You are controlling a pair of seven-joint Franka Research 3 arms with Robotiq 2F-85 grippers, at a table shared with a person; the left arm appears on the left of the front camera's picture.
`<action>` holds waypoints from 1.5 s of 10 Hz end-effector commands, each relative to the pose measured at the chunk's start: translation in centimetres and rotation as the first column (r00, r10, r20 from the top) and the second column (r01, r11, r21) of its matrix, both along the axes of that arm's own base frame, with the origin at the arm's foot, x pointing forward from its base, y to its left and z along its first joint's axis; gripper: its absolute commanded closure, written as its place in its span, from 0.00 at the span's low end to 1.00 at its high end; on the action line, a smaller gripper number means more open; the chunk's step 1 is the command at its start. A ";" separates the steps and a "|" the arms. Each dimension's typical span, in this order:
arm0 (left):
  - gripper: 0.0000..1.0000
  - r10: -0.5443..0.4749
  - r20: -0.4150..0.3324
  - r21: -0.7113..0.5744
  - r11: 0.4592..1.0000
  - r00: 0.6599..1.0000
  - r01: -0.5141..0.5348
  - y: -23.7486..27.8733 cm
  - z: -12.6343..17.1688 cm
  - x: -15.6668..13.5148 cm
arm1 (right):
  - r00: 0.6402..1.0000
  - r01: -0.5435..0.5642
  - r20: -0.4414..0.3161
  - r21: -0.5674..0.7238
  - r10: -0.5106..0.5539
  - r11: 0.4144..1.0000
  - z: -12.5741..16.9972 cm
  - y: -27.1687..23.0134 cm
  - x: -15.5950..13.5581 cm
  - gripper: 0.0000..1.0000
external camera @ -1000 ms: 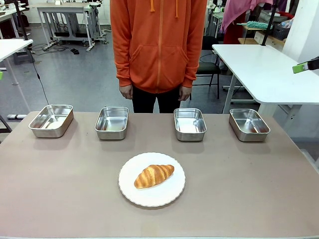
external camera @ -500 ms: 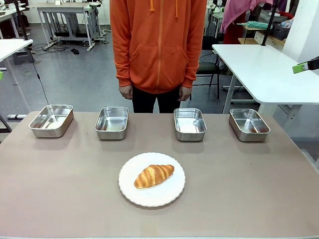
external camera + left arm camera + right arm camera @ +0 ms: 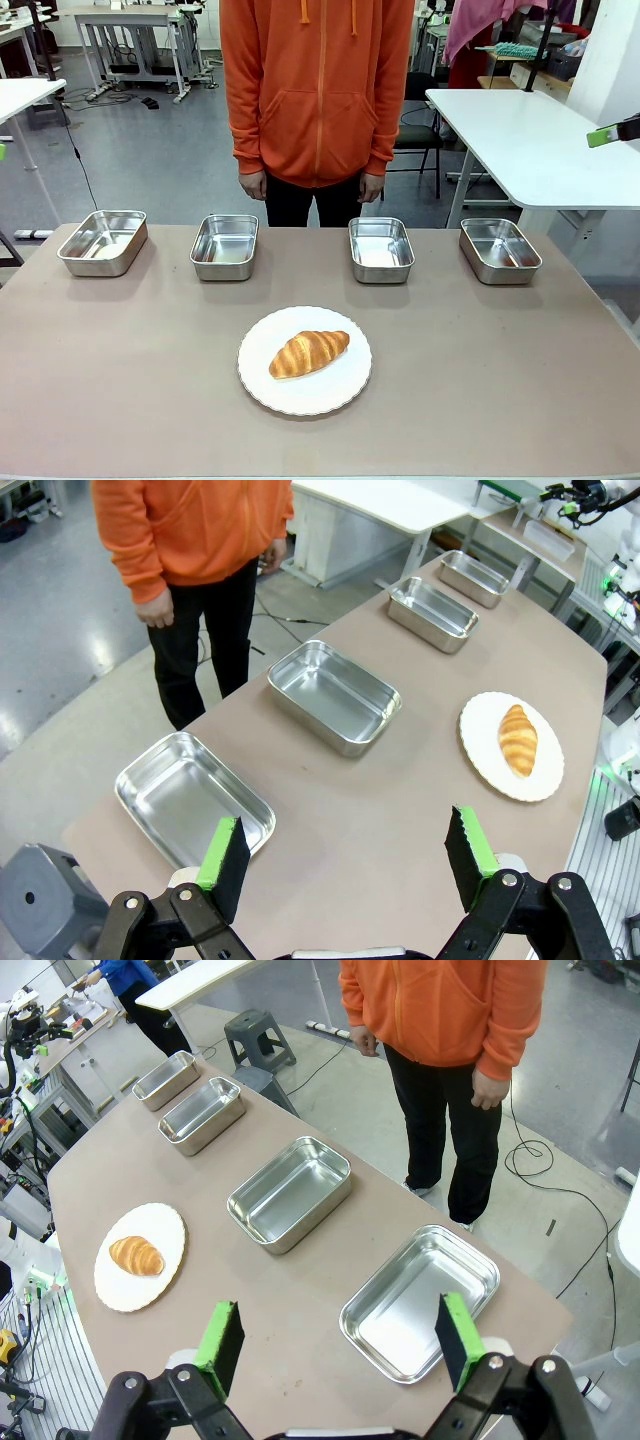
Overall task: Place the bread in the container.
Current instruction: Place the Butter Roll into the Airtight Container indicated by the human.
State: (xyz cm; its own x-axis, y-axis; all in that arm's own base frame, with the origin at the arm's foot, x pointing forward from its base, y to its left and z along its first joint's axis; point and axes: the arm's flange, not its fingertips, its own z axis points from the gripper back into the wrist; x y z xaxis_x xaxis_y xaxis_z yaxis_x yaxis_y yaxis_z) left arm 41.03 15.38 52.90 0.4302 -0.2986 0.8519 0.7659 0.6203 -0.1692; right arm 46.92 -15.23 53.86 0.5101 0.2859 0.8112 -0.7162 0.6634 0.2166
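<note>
Front and high wrist views, shared table (image 3: 120, 400)

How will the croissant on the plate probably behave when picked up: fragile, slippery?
The croissant looks puffy and flaky, so it is probably light and may dent under a hard squeeze. Its ridged crust should give some hold despite the gloss. It lies flat on the white plate, so it seems unlikely to roll, though a push might slide it.
</note>
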 end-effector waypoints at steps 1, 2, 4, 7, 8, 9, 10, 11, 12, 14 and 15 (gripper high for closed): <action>0.00 0.001 0.003 -0.001 1.000 1.000 -0.001 0.1 0.0 -0.1 | 1.000 0.005 0.008 -0.002 -0.005 1.000 0.1 0.1 0.1 0.00; 0.00 0.001 0.003 -0.001 1.000 1.000 -0.001 0.1 0.0 -0.1 | 1.000 0.005 0.008 -0.002 -0.005 1.000 0.1 0.1 0.1 0.00; 0.00 0.001 0.003 -0.001 1.000 1.000 -0.001 0.1 0.0 -0.1 | 1.000 0.005 0.008 -0.002 -0.005 1.000 0.1 0.1 0.1 0.00; 0.00 0.001 0.003 -0.001 1.000 1.000 -0.001 0.1 0.0 -0.1 | 1.000 0.005 0.008 -0.002 -0.005 1.000 0.1 0.1 0.1 0.00; 0.00 0.001 0.003 -0.001 1.000 1.000 -0.001 0.1 0.0 -0.1 | 1.000 0.005 0.008 -0.002 -0.005 1.000 0.1 0.1 0.1 0.00; 0.00 0.001 0.003 -0.001 1.000 1.000 -0.001 0.1 0.0 -0.1 | 1.000 0.005 0.008 -0.002 -0.005 1.000 0.1 0.1 0.1 0.00; 0.00 0.001 0.003 -0.001 1.000 1.000 -0.001 0.1 0.0 -0.1 | 1.000 0.005 0.008 -0.002 -0.005 1.000 0.1 0.1 0.1 0.00; 0.00 0.001 0.003 -0.001 1.000 1.000 -0.001 0.1 0.0 -0.1 | 1.000 0.005 0.008 -0.002 -0.005 1.000 0.1 0.1 0.1 0.00; 0.00 0.001 0.003 -0.001 1.000 1.000 -0.001 0.1 0.0 -0.1 | 1.000 0.005 0.008 -0.002 -0.005 1.000 0.1 0.1 0.1 0.00; 0.00 0.001 0.003 -0.001 1.000 1.000 -0.001 0.1 0.0 -0.1 | 1.000 0.005 0.008 -0.002 -0.005 1.000 0.1 0.1 0.1 0.00; 0.00 0.001 0.003 -0.001 1.000 1.000 -0.001 0.1 0.0 -0.1 | 1.000 0.005 0.008 -0.002 -0.005 1.000 0.1 0.1 0.1 0.00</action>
State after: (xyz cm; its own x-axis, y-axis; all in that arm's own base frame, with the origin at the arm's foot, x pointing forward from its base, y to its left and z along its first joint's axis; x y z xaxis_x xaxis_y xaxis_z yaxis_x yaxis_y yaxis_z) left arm 41.03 15.38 52.90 0.4301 -0.2986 0.8519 0.7659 0.6203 -0.1692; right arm 46.92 -15.23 53.86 0.5101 0.2859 0.8112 -0.7162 0.6634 0.2166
